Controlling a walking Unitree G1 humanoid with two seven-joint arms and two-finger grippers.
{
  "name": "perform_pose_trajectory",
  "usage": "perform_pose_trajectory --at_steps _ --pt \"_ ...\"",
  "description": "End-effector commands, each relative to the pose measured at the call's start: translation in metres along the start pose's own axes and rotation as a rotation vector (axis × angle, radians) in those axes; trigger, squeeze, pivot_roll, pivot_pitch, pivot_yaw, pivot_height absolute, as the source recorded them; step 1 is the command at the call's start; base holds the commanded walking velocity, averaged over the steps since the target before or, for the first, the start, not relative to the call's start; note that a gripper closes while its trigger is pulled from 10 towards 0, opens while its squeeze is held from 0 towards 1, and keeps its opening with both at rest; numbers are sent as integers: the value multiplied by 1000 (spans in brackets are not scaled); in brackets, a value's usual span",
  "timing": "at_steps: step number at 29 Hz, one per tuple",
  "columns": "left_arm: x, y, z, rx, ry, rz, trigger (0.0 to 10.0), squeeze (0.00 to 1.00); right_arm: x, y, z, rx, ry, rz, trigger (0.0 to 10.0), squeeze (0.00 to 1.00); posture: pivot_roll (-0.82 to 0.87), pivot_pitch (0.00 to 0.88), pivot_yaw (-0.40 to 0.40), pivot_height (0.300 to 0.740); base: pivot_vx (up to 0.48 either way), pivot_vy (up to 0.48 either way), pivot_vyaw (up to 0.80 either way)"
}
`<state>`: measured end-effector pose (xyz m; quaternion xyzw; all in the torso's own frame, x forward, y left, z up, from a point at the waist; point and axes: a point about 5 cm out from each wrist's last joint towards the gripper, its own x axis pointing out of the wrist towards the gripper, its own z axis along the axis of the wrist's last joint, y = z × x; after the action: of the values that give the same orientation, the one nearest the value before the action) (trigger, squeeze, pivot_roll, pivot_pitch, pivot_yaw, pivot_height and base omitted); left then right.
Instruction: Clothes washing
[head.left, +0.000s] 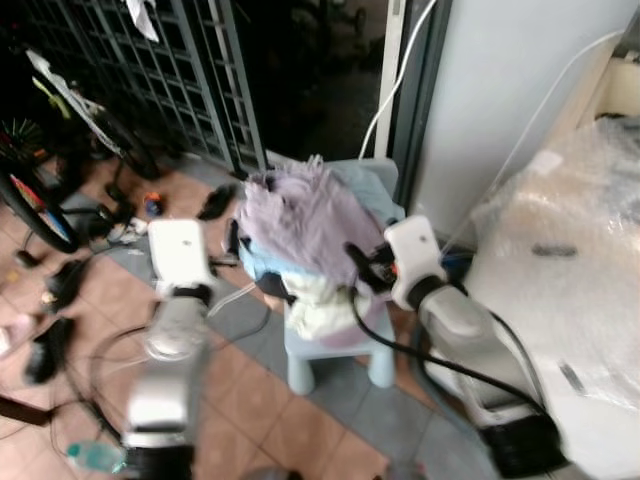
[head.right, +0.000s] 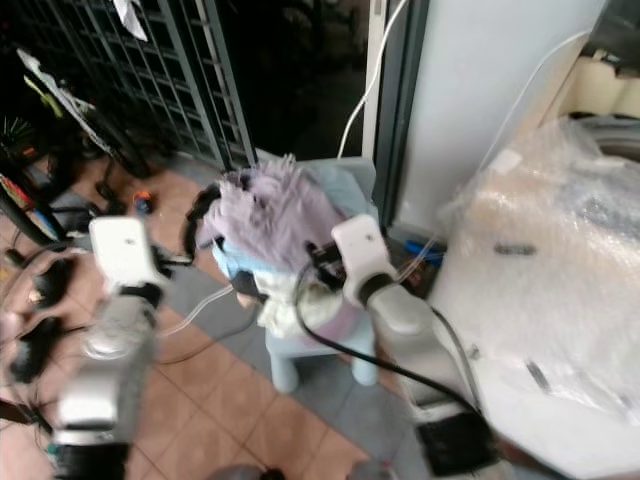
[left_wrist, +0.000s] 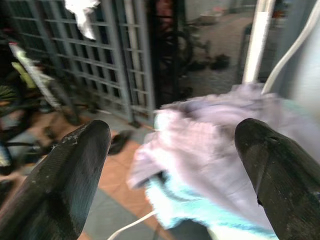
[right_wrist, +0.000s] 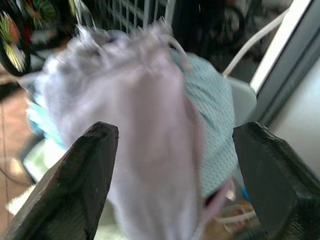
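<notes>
I hold both grippers wide open and empty beside the clothes on the chair; left gripper, right gripper, I should close low around the pile

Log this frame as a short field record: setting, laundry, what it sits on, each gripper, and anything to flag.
setting: tiled floor by a metal grille; bicycle at left
laundry: heaped pile, lilac cloth on top, light blue cloth beneath
support: small pale blue chair
left gripper: open, raised short of the pile's left side
right gripper: open, fingers either side of the lilac cloth
right side: bulky object in bubble wrap
flag: motion blur
</notes>
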<state>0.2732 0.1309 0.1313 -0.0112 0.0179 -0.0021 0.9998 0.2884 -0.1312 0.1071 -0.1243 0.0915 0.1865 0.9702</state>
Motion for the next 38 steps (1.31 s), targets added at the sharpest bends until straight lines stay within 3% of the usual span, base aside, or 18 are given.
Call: perform_pose_trajectory --at_steps 1,13,16,19,21,26,38 --pt "0 14 0 28 8 40 10000 0 4 12 -1 11 16 45 10000 0 1 51 85 740 405 0 0" --pt "0 18 0 28 19 72 10000 0 7 19 -23 -22 164 114 10000 0 18 49 75 740 349 243 0" --pt "-4 16 -7 47 70 58 10000 0 10 19 -27 -32 194 105 10000 0 27 49 73 740 0 0 0" --pt "-19 21 -21 76 152 18 10000 0 15 21 -27 -35 200 114 10000 0 37 56 68 740 0 0 0" --pt "-37 32 -34 102 219 24 10000 0 21 23 -25 -22 191 124 0 0 50 63 62 740 0 0 0" --pt "-48 37 -36 109 236 41 10000 0 27 23 -25 -12 205 113 0 0 70 67 45 740 0 0 0" --pt "-38 24 -29 103 202 22 10000 0 22 8 -38 1 276 43 0 0 39 63 35 740 0 0 0"
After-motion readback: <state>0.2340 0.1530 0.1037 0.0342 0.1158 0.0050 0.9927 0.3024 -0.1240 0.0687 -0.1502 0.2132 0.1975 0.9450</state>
